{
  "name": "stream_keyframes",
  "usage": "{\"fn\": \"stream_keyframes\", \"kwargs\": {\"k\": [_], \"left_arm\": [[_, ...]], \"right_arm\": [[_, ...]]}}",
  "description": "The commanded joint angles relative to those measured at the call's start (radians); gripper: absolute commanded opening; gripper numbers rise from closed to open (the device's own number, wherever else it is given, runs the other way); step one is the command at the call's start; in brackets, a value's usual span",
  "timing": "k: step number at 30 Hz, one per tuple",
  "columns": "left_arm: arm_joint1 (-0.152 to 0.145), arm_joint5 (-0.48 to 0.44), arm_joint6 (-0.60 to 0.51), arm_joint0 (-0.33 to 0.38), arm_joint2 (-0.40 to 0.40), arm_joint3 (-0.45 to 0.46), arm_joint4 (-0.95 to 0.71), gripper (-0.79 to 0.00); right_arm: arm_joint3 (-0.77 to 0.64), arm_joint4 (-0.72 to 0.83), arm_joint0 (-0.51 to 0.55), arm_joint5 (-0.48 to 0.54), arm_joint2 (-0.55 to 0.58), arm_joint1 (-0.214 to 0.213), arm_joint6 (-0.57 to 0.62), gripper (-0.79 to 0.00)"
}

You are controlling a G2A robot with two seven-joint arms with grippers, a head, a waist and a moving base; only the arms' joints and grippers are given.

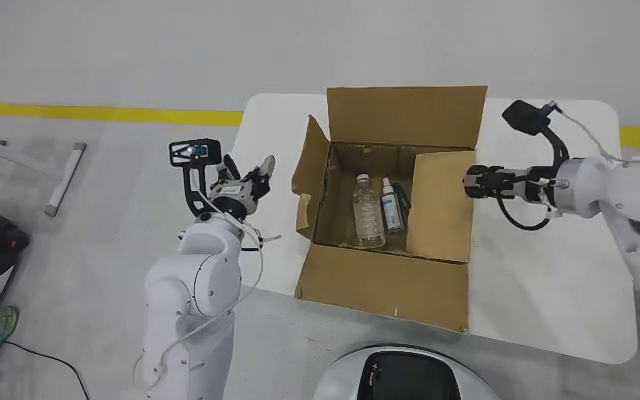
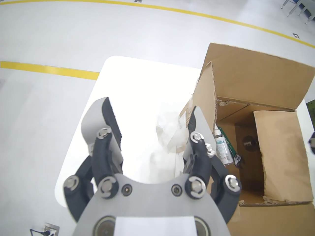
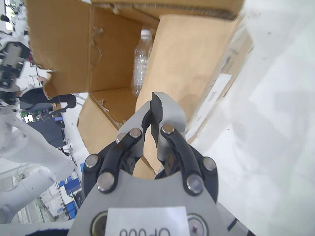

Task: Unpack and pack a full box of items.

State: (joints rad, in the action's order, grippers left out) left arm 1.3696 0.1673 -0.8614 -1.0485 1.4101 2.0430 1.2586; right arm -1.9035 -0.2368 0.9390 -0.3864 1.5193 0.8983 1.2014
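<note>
clear bottle (image 3: 140, 62) partly behind box flap (image 3: 192, 62); dark item (image 2: 248, 143) unidentifiable

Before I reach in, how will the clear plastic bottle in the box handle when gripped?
The clear plastic bottle looks empty, so probably light and squashy. It seems to lie on its side in the cardboard box, so a nudge may roll it.

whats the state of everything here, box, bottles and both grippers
cardboard box: open on top
clear bottle: capped, lying inside the box
small labelled bottle: lying beside the clear bottle
left gripper: open, empty
right gripper: shut, by the box's side flap
</note>
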Motion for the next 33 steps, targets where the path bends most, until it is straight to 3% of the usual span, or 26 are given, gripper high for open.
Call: {"fn": "stream_keyframes", "kwargs": {"k": [1, 12, 14, 23, 28, 33], "left_arm": [[0.001, -0.002, 0.015, -0.008, -0.004, -0.023, -0.015, -0.785], [0.002, -0.114, 0.017, 0.009, -0.077, -0.112, -0.103, -0.785], [0.002, -0.144, 0.014, 0.017, -0.097, -0.121, -0.115, -0.785], [0.006, -0.224, -0.058, 0.062, -0.187, -0.167, -0.185, -0.785], [0.009, -0.234, -0.087, 0.084, -0.254, -0.207, -0.131, -0.785], [0.009, -0.243, -0.101, 0.081, -0.277, -0.214, -0.126, -0.785]], "right_arm": [[-0.018, 0.011, 0.035, 0.017, 0.08, -0.007, -0.01, -0.785], [-0.018, 0.012, 0.052, 0.027, 0.098, -0.01, -0.004, -0.785], [0.005, 0.025, 0.081, 0.035, 0.113, -0.008, -0.076, -0.785], [0.146, 0.352, 0.154, -0.013, 0.301, 0.017, -0.447, -0.785], [0.303, 0.508, 0.091, -0.044, 0.258, 0.035, -0.556, -0.785], [0.433, 0.578, -0.032, -0.012, 0.135, 0.05, -0.552, -0.785]]}}
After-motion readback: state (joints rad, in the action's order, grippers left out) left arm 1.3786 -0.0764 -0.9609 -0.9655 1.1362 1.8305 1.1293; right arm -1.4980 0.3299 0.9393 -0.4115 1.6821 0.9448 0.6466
